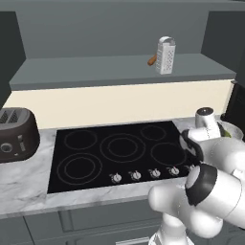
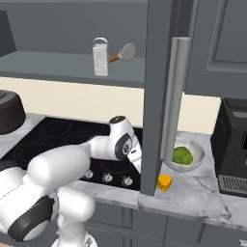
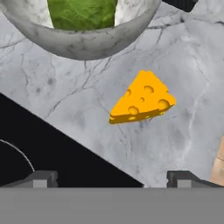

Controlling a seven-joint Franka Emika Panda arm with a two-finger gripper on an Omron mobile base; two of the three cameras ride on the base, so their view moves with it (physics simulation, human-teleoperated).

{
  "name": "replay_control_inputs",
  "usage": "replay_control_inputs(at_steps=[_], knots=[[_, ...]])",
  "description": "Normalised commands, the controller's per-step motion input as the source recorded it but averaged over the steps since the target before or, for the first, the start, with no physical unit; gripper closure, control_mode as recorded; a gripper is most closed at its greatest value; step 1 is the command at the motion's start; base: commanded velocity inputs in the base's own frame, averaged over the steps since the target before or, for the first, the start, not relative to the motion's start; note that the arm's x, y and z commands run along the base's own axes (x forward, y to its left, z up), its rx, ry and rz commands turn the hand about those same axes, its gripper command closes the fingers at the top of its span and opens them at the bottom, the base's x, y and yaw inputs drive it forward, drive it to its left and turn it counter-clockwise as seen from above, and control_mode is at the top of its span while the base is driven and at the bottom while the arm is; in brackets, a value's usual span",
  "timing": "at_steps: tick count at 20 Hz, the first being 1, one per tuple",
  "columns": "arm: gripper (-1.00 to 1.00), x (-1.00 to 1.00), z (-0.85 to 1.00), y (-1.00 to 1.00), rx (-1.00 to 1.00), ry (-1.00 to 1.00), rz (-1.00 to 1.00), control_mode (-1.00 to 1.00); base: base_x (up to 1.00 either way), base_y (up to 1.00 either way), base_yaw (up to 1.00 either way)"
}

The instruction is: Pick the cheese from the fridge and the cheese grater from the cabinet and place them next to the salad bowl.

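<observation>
The yellow-orange cheese (image 3: pixel 142 103) lies on the marble counter beside the salad bowl (image 3: pixel 87 41), and shows in the right base view as the cheese (image 2: pixel 165 183) in front of the bowl (image 2: pixel 192 155). My gripper (image 3: pixel 113 178) hangs above the counter a little short of the cheese, open, with nothing between its fingertips (image 3: pixel 41 178). The silver cheese grater (image 1: pixel 165 56) stands upright on the shelf of the dark grey cabinet (image 1: pixel 119 72); the grater (image 2: pixel 100 58) also appears from the right. The fridge is out of view.
A black stovetop (image 1: pixel 119 153) fills the counter's middle, with a dark toaster (image 1: pixel 16 134) at its left. A brown-handled utensil (image 2: pixel 123 54) lies beside the grater. An open cabinet door (image 2: pixel 161 96) hangs in front of the bowl. A black appliance (image 2: pixel 234 144) stands at the right.
</observation>
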Motion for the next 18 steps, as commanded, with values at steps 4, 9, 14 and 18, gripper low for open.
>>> replay_control_inputs(at_steps=[4,9,14,18], knots=[[-1.0,-0.29,0.5,0.24,-0.01,0.12,0.28,-1.0,0.0,0.0,0.0],[-1.0,-0.32,0.46,0.22,0.0,0.0,0.25,-1.0,0.0,0.0,0.0],[-1.0,-0.16,0.43,0.39,0.0,-0.08,0.2,-1.0,0.0,0.0,0.0],[-1.0,-0.07,0.45,0.44,0.0,-0.07,0.25,-1.0,0.0,0.0,0.0]])
